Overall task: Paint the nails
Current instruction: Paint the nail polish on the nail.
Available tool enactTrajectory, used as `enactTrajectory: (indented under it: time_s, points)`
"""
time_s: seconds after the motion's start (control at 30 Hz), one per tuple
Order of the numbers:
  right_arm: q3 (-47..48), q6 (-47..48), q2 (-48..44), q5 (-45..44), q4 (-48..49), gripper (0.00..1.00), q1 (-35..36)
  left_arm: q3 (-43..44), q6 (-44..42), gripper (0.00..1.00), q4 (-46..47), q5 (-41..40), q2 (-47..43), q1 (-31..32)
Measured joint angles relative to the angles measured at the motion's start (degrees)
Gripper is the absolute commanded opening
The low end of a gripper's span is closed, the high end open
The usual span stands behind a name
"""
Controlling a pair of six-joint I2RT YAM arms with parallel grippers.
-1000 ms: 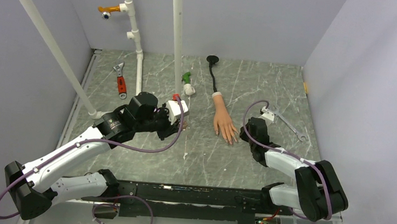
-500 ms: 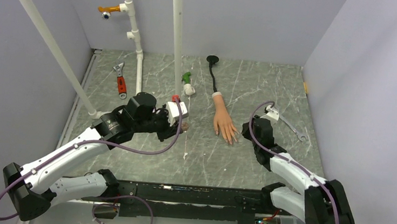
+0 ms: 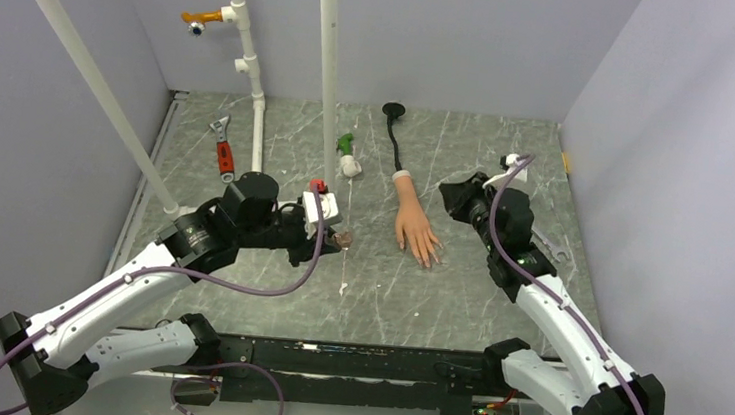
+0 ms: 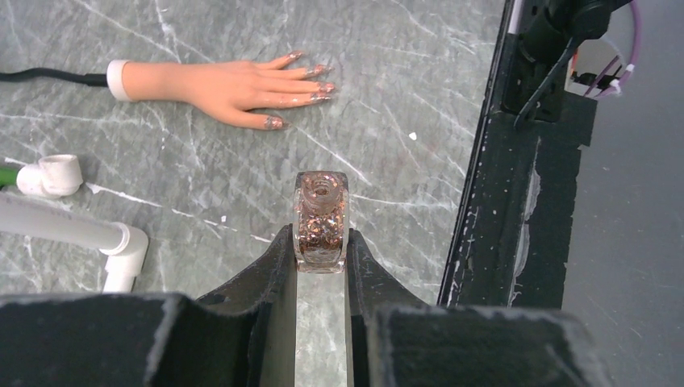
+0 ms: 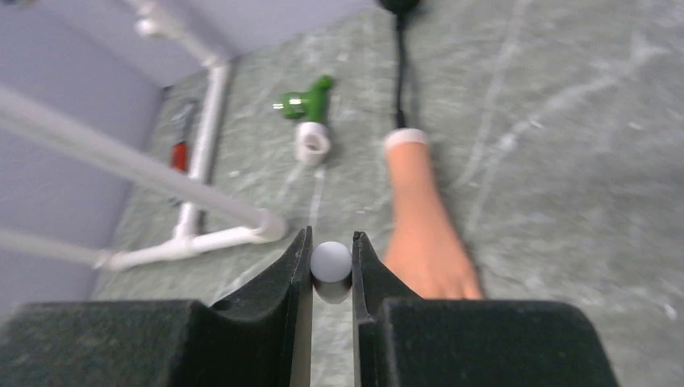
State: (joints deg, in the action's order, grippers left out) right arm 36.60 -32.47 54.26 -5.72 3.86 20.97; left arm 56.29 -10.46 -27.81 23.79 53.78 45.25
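The nails point(image 3: 429, 257) point nearward along the mannequin hand point(image 3: 408, 221); left end effector point(image 4: 321, 242) clamps polish bottle point(image 4: 321, 214), right end effector point(image 5: 331, 260) white cap point(image 5: 331, 260).

We saw a smooth, marble-patterned grey table point(image 3: 386, 299) and a matt, rubbery peach mannequin hand point(image 4: 218, 81) whose 5 nails point(image 4: 274, 122) glittered. The bottle point(image 4: 321, 222) looked like clear glossy glass flecked with coppery flakes, and the cap point(image 5: 331, 260) like smooth white plastic.

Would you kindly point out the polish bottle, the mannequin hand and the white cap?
polish bottle point(image 4: 321, 226), left wrist view, glittery glass body.
mannequin hand point(image 4: 218, 81), left wrist view, its back.
white cap point(image 5: 331, 260), right wrist view, rounded top.
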Motion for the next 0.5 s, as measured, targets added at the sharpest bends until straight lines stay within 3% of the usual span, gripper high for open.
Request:
enactTrajectory:
  time_s: [0.2, 0.5]
  points:
    - [4.7, 0.4, 0.0, 16.2, 3.8, 0.0, 0.0, 0.0, 0.0, 0.0, 0.7, 3.8, -0.7, 0.0]
    - [11.8, -3.5, 4.7, 42.2, 18.2, 0.0, 1.3, 0.0, -0.7, 0.0, 0.9, 7.9, -1.4, 0.0]
